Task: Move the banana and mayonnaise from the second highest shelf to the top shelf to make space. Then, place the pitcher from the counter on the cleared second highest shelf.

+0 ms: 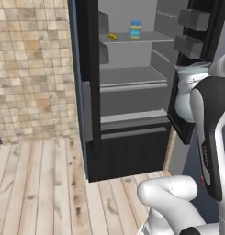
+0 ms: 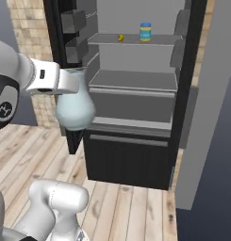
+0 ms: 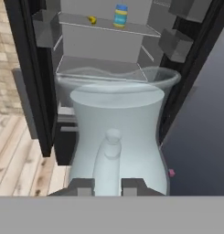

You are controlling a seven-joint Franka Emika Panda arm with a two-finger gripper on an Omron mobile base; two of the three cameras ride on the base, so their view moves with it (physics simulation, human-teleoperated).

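My gripper (image 3: pixel 109 185) is shut on the handle of the clear bluish pitcher (image 3: pixel 118 123), which hangs upright in front of the open fridge. The pitcher (image 2: pixel 75 110) is outside the fridge, below the second highest shelf (image 2: pixel 133 80), next to the door. From the left it shows as the pitcher (image 1: pixel 182 108) partly behind my arm. The banana (image 1: pixel 113 36) and the mayonnaise (image 1: pixel 135 29) jar rest side by side on the top shelf (image 1: pixel 146 40), also seen as banana (image 3: pixel 92 19) and mayonnaise (image 3: pixel 120 16). The second highest shelf (image 1: pixel 132 75) is bare. The counter is out of view.
The fridge door stands open with grey door bins (image 1: pixel 194 20) close beside the pitcher. A dark drawer front (image 2: pixel 128 155) lies below the shelves. A tiled wall (image 1: pixel 36 69) and wooden floor (image 1: pixel 45 183) are on the left, a grey panel (image 2: pixel 206 117) on the right.
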